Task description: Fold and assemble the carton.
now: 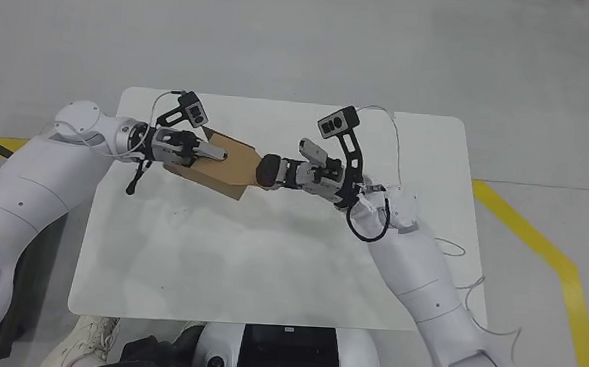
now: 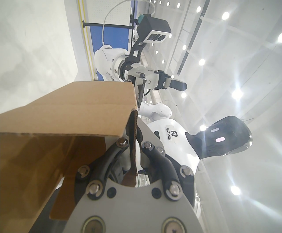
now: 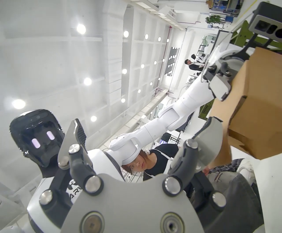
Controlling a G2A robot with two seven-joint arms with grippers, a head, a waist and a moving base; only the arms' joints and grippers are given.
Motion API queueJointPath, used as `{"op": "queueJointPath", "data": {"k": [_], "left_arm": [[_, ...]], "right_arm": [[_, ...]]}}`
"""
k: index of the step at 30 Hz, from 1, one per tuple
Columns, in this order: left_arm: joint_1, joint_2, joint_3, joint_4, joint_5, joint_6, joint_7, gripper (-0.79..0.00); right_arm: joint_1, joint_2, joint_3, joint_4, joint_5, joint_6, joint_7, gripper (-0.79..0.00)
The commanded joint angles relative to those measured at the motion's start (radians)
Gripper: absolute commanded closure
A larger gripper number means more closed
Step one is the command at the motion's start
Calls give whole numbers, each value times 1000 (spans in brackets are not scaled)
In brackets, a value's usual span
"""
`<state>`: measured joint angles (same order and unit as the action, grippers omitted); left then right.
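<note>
A brown cardboard carton (image 1: 225, 165) hangs tilted above the white table (image 1: 270, 272), held up between my two arms. My left gripper (image 1: 206, 151) is at its far-left end, shut on a corrugated flap edge (image 2: 133, 132), with the carton body (image 2: 66, 106) beside the fingers. At the carton's right end is my right gripper (image 1: 273, 170), open. One of its fingers (image 3: 209, 134) rests against the carton wall (image 3: 253, 110); the other finger (image 3: 75, 132) stands free in the air. The left wrist view shows the right gripper (image 2: 159, 88) spread at the carton's far corner.
The table's bare surface stretches below and in front of the carton toward me. Grey floor surrounds the table, with a yellow line (image 1: 542, 247) to the right.
</note>
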<state>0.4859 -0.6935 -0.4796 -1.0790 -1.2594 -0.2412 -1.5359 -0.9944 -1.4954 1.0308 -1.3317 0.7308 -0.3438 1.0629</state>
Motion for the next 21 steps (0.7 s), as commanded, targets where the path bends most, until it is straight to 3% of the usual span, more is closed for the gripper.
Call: {"op": "queueJointPath", "data": {"k": [1, 21], "left_arm": [[0, 1, -2, -1, 0, -2, 0, 0], [1, 6, -9, -16, 6, -3, 0, 0]], "right_arm": [[3, 0, -7, 5, -17, 16, -21, -785], [-1, 6, -48, -27, -176, 130, -141, -785]]}}
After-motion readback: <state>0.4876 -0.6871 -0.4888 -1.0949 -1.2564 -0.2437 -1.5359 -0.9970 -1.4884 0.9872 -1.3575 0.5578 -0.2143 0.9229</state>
